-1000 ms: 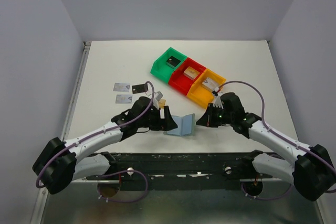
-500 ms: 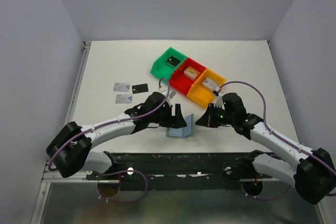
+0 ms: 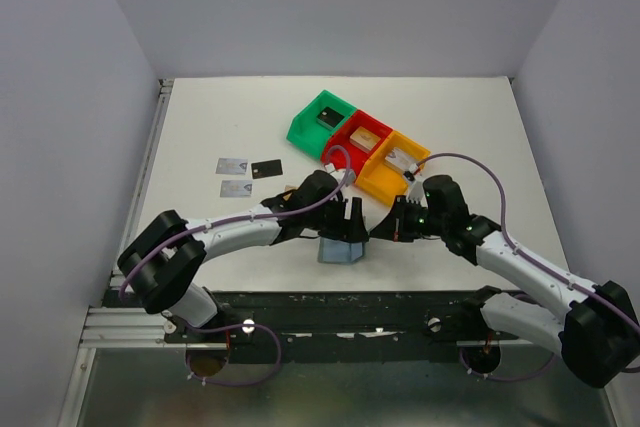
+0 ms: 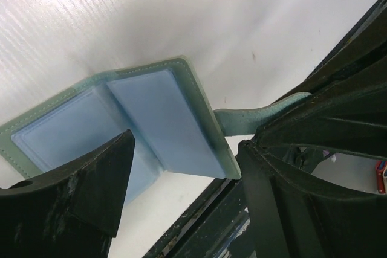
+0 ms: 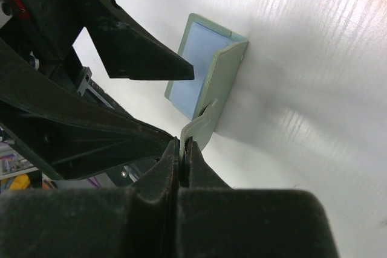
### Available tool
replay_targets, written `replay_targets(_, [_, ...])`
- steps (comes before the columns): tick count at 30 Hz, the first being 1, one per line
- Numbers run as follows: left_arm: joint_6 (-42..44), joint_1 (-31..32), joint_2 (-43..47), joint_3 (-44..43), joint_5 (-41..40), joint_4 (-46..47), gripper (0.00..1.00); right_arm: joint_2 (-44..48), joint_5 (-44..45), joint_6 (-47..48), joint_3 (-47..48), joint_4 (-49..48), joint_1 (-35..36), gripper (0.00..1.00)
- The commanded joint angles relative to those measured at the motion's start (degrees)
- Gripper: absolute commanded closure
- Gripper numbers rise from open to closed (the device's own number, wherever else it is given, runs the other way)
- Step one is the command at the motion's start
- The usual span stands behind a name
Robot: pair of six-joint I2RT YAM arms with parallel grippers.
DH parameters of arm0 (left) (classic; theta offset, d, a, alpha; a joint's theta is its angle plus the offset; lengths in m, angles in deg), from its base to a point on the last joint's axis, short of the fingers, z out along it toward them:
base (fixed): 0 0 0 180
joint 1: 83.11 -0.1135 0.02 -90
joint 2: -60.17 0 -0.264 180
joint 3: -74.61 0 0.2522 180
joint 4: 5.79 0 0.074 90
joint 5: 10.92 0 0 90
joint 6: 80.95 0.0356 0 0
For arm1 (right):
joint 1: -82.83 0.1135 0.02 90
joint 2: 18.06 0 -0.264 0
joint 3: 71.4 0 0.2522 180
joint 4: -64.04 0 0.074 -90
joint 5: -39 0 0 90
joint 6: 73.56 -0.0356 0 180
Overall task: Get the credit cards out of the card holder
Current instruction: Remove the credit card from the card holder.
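Our right gripper (image 5: 183, 149) is pinched tight on a small tab at the edge of the holder (image 5: 196, 70). That thin tab is all we have, and it is the weak point. Our left gripper (image 4: 184, 149) hangs over the holder (image 4: 163, 113) with its jaws spread wide, one finger over each side of the fold, gripping nothing.

The holder (image 3: 340, 250) sits on the table (image 3: 220, 117) between the two grippers, half open, one panel flat and the other raised. If the left fingers come down off line, they may push the raised panel rather than catch a card, and that push could pull the tab out of the right pinch. The soft panels may also fold shut under pressure. The two grippers are close together, so a small sideways drift could knock them against each other.

Away to the left lie the black card (image 3: 266, 168) and two pale cards (image 3: 232, 165), well clear of the holder. We cannot tell whether any card is left in the slots, and closing on an empty pocket would only drag the holder. The left forearm passes near those cards, so a wide swing may sweep them.
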Motion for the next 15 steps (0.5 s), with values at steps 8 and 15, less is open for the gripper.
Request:
replay_targets(8, [1.4, 1.0, -0.32, -0.09, -1.02, -0.77, 0.24, 1.21, -0.98, -0.32, 1.05, 0.54, 0.06, 1.0])
replay_targets(15, [0.96, 1.0, 3.47, 2.38, -3.75, 0.29, 0.21, 0.51, -0.72, -0.23, 0.52, 0.19, 0.15, 1.0])
